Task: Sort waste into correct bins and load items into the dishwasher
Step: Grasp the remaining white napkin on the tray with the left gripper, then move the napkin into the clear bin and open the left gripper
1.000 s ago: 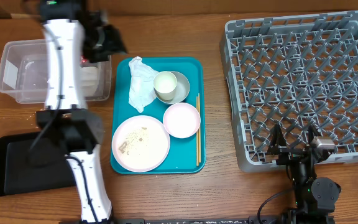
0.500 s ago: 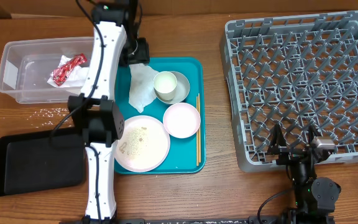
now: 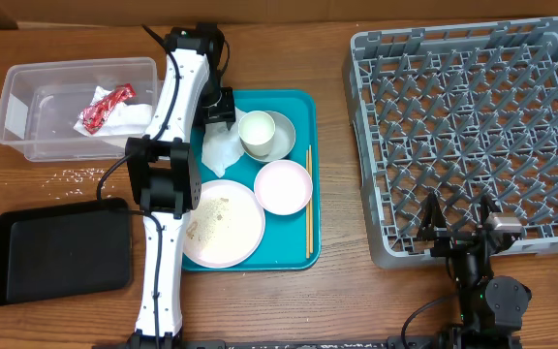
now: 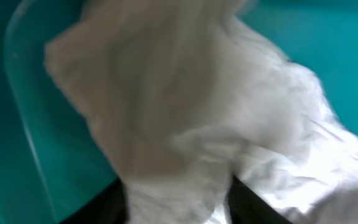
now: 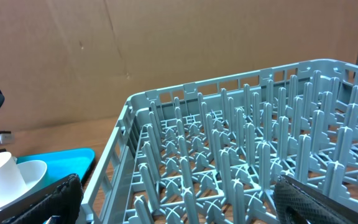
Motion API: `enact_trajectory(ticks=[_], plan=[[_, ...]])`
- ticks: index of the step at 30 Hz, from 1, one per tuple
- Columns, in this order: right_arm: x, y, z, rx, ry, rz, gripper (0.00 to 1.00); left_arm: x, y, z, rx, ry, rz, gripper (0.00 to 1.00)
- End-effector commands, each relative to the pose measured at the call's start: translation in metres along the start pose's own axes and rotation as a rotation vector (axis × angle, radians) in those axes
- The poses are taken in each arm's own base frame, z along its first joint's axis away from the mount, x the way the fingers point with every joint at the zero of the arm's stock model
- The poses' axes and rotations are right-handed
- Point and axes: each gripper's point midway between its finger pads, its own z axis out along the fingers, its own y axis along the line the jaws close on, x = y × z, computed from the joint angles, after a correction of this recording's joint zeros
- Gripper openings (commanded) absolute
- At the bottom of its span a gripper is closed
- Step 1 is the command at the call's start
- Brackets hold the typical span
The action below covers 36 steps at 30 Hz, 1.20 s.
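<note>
Left of centre lies the crumpled white napkin point(image 3: 223, 147), just beside the white cup point(image 3: 257, 131) standing in the grey-green bowl point(image 3: 285, 139). Below them are the small white bowl point(image 3: 283, 186) and the crumb-flecked plate point(image 3: 226, 225), with the chopsticks point(image 3: 308, 204) alongside on the right. The red scrap point(image 3: 105, 107) lies in the clear tub point(image 3: 13, 116), upper left. Rice grains point(image 3: 80, 174) are scattered just below it. The black tray point(image 3: 56, 254) sits lower left, and the grey rack point(image 3: 473, 136) fills the right.

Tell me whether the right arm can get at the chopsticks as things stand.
Probably yes. The chopsticks lie uncovered along the teal tray's right edge, nearest the open right gripper, which sits at the dish rack's near edge; no dish stands between them.
</note>
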Motion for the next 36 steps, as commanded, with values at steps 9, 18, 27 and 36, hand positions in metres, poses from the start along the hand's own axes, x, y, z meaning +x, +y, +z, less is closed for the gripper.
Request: enact_trajectory(ticks=[9, 18, 27, 36], plan=[[0.002, -0.001, 0.000, 0.002, -0.003, -0.001, 1.00, -0.006, 0.002, -0.049, 0.024, -0.091, -0.043, 0.04], [0.002, -0.001, 0.000, 0.002, -0.003, -0.001, 1.00, -0.028, 0.080, -0.212, 0.113, -0.510, -0.445, 0.04], [0.002, -0.001, 0.000, 0.002, -0.003, -0.001, 1.00, -0.021, 0.191, -0.212, 0.131, -0.490, -0.892, 0.04], [0.002, -0.001, 0.000, 0.002, -0.003, -0.001, 1.00, -0.022, 0.238, -0.177, 0.129, -0.417, -1.133, 0.04]])
